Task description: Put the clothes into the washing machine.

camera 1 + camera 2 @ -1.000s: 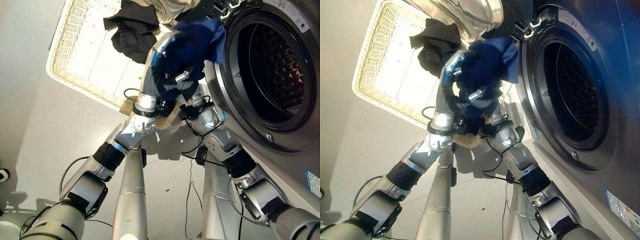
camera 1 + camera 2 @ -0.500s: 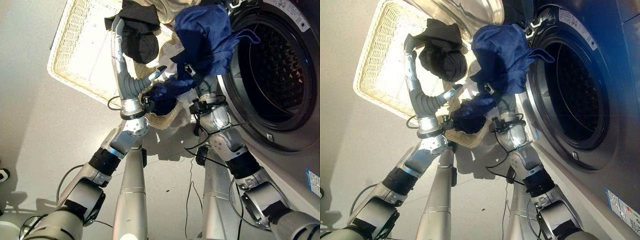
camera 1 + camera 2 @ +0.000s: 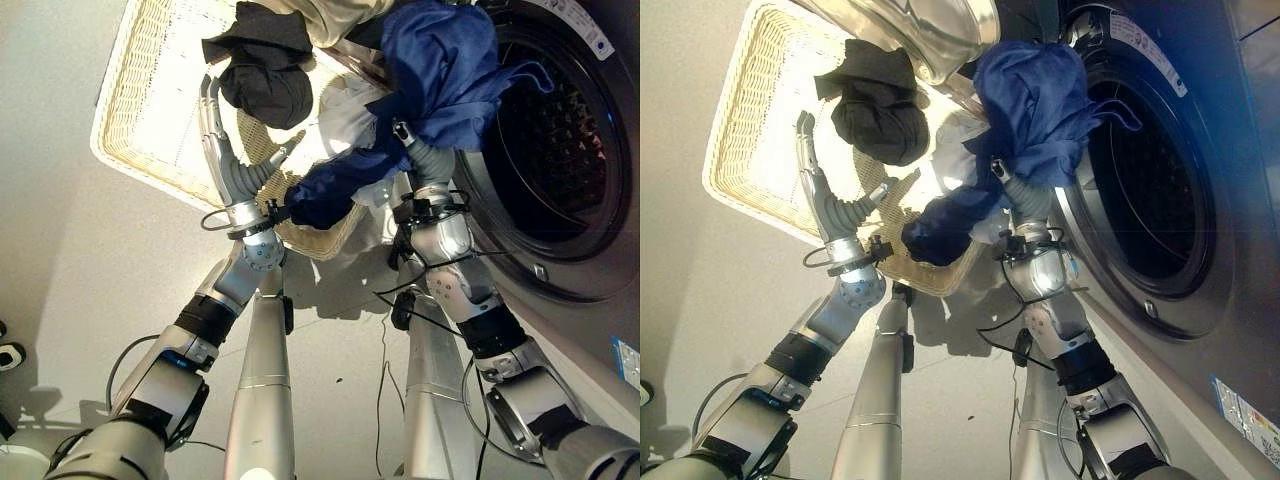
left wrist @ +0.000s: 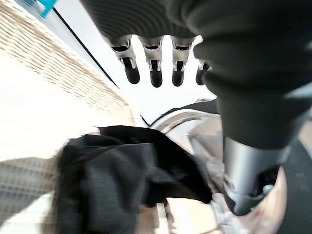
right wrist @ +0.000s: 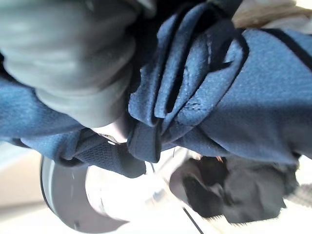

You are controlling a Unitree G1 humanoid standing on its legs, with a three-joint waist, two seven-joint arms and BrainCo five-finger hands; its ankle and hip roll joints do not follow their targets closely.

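My right hand (image 3: 424, 160) is shut on a dark blue garment (image 3: 440, 65) and holds it up at the rim of the washing machine's round opening (image 3: 570, 150). One blue end hangs down to the basket's near edge (image 3: 940, 225). In the right wrist view the bunched blue cloth (image 5: 219, 97) wraps round the hand. My left hand (image 3: 222, 140) is open, fingers straight, over the wicker basket (image 3: 120, 120). A black garment (image 3: 265, 75) lies in the basket past the fingertips (image 4: 153, 75). A white cloth (image 3: 345, 110) lies beside it.
The washer's open door (image 3: 930, 30) stands above the basket's far side. The grey floor (image 3: 70, 280) lies to the left of the basket. The drum's dark patterned inside (image 3: 1150, 170) shows through the opening.
Both hands held the blue garment a second ago. My left hand has let go and moved left over the basket. The right hand has carried the garment toward the opening.
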